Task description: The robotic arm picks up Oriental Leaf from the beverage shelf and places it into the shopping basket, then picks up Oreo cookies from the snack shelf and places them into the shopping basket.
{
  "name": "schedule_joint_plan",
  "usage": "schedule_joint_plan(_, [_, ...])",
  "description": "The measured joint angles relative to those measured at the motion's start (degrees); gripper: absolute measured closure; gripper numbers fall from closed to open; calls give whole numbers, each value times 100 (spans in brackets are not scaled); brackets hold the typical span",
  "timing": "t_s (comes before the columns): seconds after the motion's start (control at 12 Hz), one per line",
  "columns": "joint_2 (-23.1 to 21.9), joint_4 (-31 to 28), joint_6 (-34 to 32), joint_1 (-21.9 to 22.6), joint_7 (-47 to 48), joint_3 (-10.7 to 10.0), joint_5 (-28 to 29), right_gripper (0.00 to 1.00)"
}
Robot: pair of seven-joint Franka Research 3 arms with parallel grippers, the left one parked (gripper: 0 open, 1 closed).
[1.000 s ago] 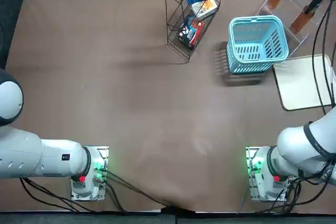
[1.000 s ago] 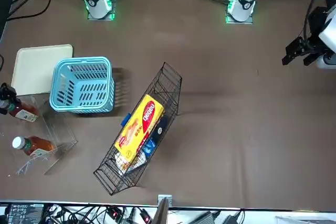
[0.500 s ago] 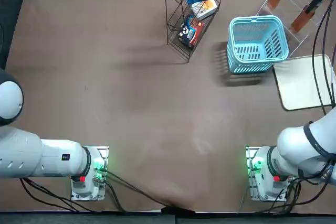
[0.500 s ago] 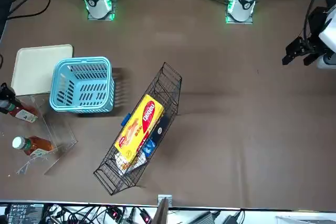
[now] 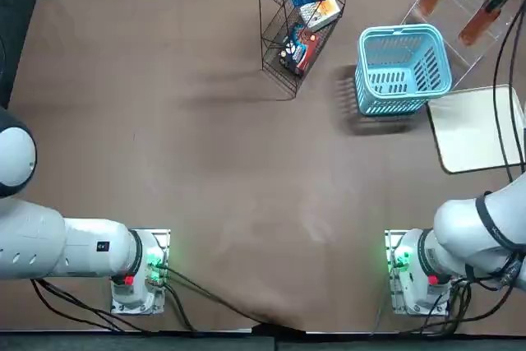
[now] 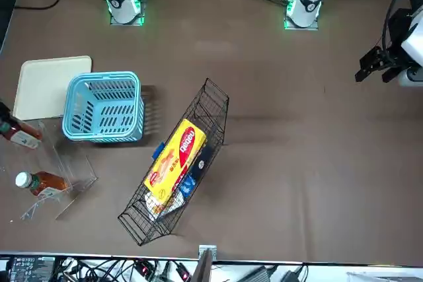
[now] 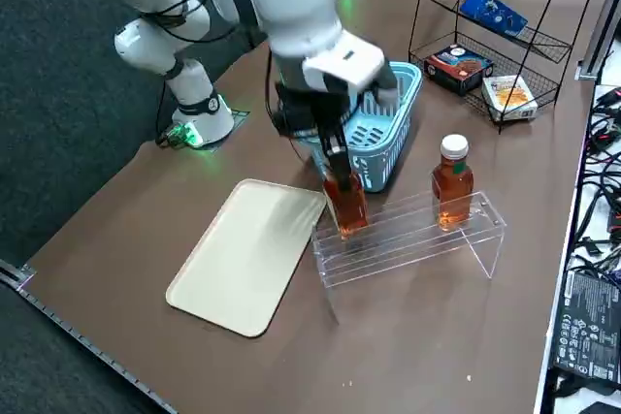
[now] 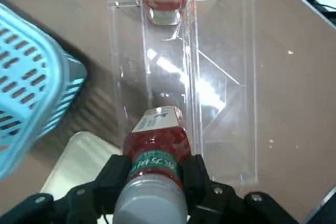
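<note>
Amber tea bottle (image 8: 160,145): your right pincer (image 8: 160,174) grasps it near the cap, fingers parted by its width, above the clear acrylic stand (image 8: 231,124).

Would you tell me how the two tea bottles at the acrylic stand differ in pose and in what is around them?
The gripped tea bottle leans in the right gripper, while the other tea bottle stands on the acrylic stand with no gripper on it. The gripped bottle is the one nearer the cream tray; the other is farther from it. Both hold amber-brown tea.
</note>
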Motion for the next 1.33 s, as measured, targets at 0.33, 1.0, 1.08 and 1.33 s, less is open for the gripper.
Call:
schedule_joint_plan(0.33, [-600,519,-1320,30,744,16,1,44])
schedule_joint_plan(1.0, [-1227,366,-2240,834,3074,56,-8,44])
schedule_joint_plan(1.08, [-1276,247,-2239,952,3381,59,-11,44])
schedule_joint_plan(1.33, [-1469,-174,-2181,1393,4333,70,-11,44])
